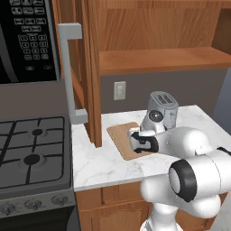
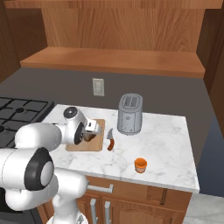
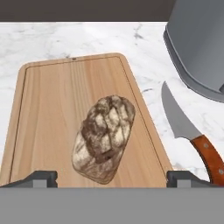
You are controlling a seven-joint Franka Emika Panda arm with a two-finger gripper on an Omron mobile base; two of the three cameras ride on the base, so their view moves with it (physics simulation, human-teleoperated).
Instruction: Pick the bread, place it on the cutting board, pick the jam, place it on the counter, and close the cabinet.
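I see the brown wooden wall cabinet (image 1: pixel 135 31) with its panelled door swung out and its long grey bar handle (image 1: pixel 70 72) facing me. Below it lies the white marble-patterned tabletop (image 2: pixel 166 144), carrying a grey metal toaster (image 2: pixel 130 114). The flat light-tan wooden cutting board (image 3: pixel 48 113) sits left of the toaster. On it lies the dark-brown speckled bread loaf (image 3: pixel 104 138), free of my gripper (image 3: pixel 111 178), whose fingers (image 3: pixel 41 178) stand wide apart on either side of the loaf. An orange-handled knife (image 3: pixel 183 124) lies just beside the board. The small squat orange jam jar (image 2: pixel 140 165) stands near the tabletop's front edge, well apart from the board.
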